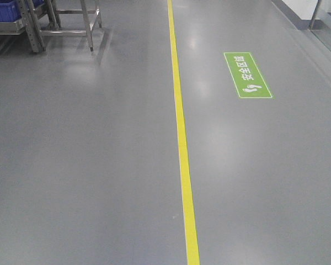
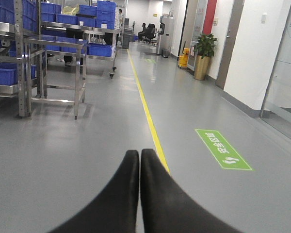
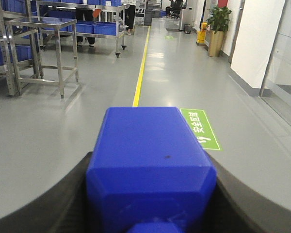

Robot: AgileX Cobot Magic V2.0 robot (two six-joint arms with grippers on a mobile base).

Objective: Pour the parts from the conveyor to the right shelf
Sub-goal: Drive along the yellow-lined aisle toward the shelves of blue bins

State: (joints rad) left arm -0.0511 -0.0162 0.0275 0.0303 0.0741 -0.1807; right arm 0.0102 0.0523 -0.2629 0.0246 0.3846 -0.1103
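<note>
A bright-blue part (image 3: 145, 136) fills the lower middle of the right wrist view. My right gripper (image 3: 152, 167) is shut on it, with one black finger (image 3: 63, 199) pressed against each side. My left gripper (image 2: 139, 154) is shut with nothing in it, its two black fingertips touching above the grey floor. The conveyor is out of view. Stainless-steel shelf racks holding blue bins (image 2: 5, 73) stand at the far left, and a corner of one rack (image 1: 11, 19) shows in the front view. I cannot tell which of them is the right shelf.
A yellow floor line (image 1: 179, 121) runs straight ahead, with a green floor sign (image 1: 247, 75) to its right. A steel table frame (image 2: 56, 46) stands left of the line. A potted plant (image 2: 203, 48) and a white wall (image 2: 252, 48) border the right side.
</note>
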